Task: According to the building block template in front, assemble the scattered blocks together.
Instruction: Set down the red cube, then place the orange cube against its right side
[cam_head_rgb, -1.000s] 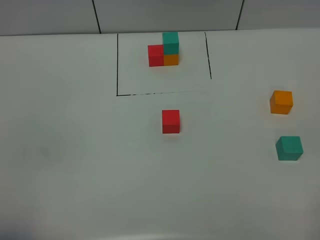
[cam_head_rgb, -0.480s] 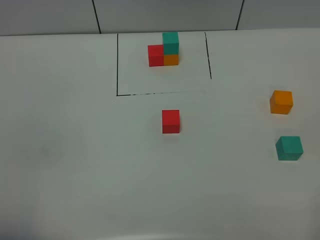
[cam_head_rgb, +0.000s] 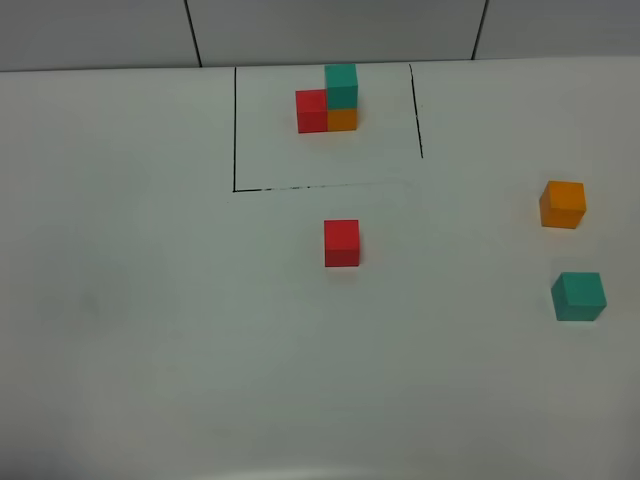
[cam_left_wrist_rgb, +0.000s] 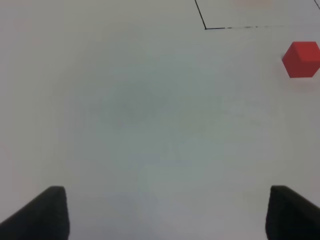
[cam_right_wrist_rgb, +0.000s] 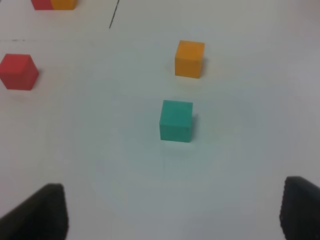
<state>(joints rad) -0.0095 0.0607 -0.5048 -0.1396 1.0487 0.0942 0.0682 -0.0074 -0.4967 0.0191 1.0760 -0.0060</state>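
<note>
The building block template (cam_head_rgb: 328, 100) stands inside a black-lined box at the back, with red and orange cubes below and a teal cube on the orange one. Of the scattered blocks, the red cube (cam_head_rgb: 341, 243) lies mid-table, and the orange cube (cam_head_rgb: 563, 204) and teal cube (cam_head_rgb: 578, 296) lie at the right. My left gripper (cam_left_wrist_rgb: 165, 215) is open over bare table, with the red cube (cam_left_wrist_rgb: 301, 59) well ahead of it and off to one side. My right gripper (cam_right_wrist_rgb: 170, 212) is open, with the teal cube (cam_right_wrist_rgb: 176, 121) ahead of it and the orange cube (cam_right_wrist_rgb: 189, 59) beyond. Neither gripper shows in the exterior high view.
A black outline (cam_head_rgb: 235, 130) marks the template's box on the white table (cam_head_rgb: 130, 300). A grey panelled wall (cam_head_rgb: 330, 30) rises behind the table's far edge. The table's front edge (cam_head_rgb: 300, 474) runs along the bottom of the exterior high view.
</note>
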